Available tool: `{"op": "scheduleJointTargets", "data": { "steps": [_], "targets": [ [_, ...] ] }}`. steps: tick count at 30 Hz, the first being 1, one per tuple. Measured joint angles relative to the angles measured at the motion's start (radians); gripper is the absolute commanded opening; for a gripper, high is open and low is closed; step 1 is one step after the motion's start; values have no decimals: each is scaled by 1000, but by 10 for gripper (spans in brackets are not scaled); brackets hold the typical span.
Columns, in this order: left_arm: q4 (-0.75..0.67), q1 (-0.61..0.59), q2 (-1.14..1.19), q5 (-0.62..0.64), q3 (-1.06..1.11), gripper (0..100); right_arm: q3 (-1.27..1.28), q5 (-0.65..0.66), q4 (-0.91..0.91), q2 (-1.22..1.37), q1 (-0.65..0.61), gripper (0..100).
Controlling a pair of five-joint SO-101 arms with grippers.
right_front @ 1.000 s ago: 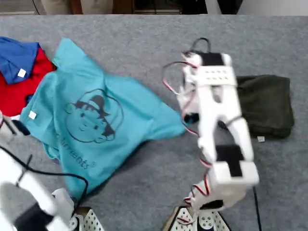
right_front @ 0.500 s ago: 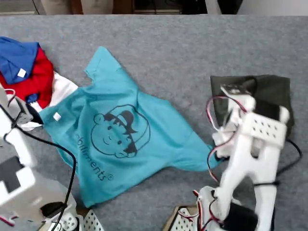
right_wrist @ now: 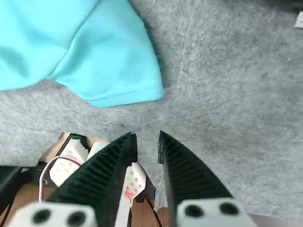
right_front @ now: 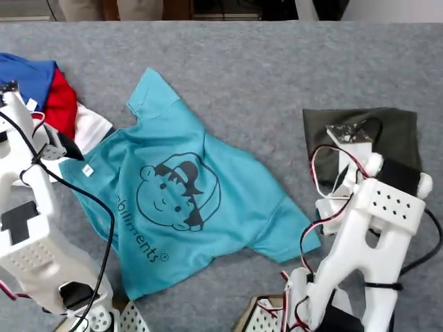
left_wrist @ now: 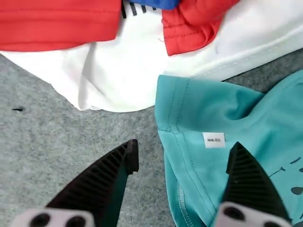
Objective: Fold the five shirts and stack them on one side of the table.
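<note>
A teal shirt (right_front: 180,200) with a cartoon face lies spread, print up, in the middle of the table. My left gripper (left_wrist: 182,158) hangs open just above its hem corner, holding nothing; the left arm (right_front: 28,207) stands at the table's left. A white shirt (left_wrist: 142,71), a red one (right_front: 59,104) and a blue one (right_front: 28,79) lie bunched at the far left. One dark green shirt (right_front: 381,135) lies folded at the right. My right gripper (right_wrist: 146,138) is open by a narrow gap, with nothing in it, near the teal sleeve (right_wrist: 109,61).
The right arm (right_front: 377,207) rises from its base at the front edge and partly covers the green shirt. Both arm bases (right_front: 277,315) stand at the table's near edge. Grey cloth (right_front: 277,69) covers the table top.
The teal shirt has slid right and toward the front, and lies flatter. The right arm has left it and pulled back to the right front. The left arm has swung up beside the hem corner.
</note>
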Motion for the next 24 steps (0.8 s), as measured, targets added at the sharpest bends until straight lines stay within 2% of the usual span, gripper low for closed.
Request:
{"op": "scheduleJointTargets", "data": {
  "steps": [5, 10, 16, 24],
  "targets": [
    [0, 0, 55, 32, -3, 307, -129, -3, 0, 0, 21, 103],
    [-9, 0, 126, 124, -20, 301, -224, -107, -11, -2, 2, 103],
    [-11, 0, 161, 212, -52, 204, -226, -261, -133, 51, -178, 103],
    [-11, 6, 170, 230, -52, 196, -381, -411, -362, 404, -425, 104]
  ]
}}
